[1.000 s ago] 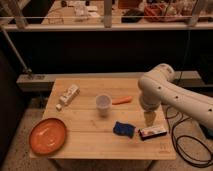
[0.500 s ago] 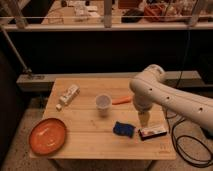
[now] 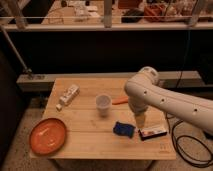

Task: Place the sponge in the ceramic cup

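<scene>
1. Hanging from the end of the thick white robot arm [image 3: 165, 100], the gripper [image 3: 140, 124] points down over the right half of the pale wooden desk [image 3: 90, 145]. Its fingers are spread and pinch nothing.
2. The small dark-blue rectangular sponge [image 3: 123, 129] lies flat on the desk, just to the left of the gripper as seen and near the front edge. The gripper does not touch it.
3. The small, pale whitish round ceramic cup [image 3: 103, 104] stands upright near the middle of the desk, behind and to the left of the sponge and apart from it.
4. A flat black-and-white rectangular packet [image 3: 152, 132] lies just to the right of the gripper, so the gripper stands between sponge and packet.
5. A slim orange object [image 3: 120, 101] lies beside the cup on its right, with its far end hidden by the arm.
6. A white tube-like container [image 3: 67, 95] lies on its side towards the back left of the desk.
7. A wide orange round plate [image 3: 47, 136] sits at the front left corner.
8. A black cable [image 3: 187, 145] loops on the floor to the right of the desk.
</scene>
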Robot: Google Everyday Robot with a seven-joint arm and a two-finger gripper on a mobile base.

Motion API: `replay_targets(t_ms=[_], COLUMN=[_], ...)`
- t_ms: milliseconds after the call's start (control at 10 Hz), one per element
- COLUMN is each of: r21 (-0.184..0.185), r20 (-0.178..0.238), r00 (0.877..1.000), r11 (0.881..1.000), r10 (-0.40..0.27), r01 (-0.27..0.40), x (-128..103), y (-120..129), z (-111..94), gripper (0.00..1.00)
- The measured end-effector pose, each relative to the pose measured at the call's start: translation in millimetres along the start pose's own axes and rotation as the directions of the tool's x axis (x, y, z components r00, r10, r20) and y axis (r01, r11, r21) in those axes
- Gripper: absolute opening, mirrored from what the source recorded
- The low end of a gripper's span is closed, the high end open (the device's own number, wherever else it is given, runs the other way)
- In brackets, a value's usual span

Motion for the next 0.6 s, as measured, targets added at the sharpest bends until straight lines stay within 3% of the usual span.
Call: replay_targets(t_ms=[600], r21=[0.026], r20=[0.018], r00=[0.999], r11=[0.999], r10=[-0.033], r01=[0.033], x=[-16.7], y=[1.4], z=[2.8], gripper=[0.8])
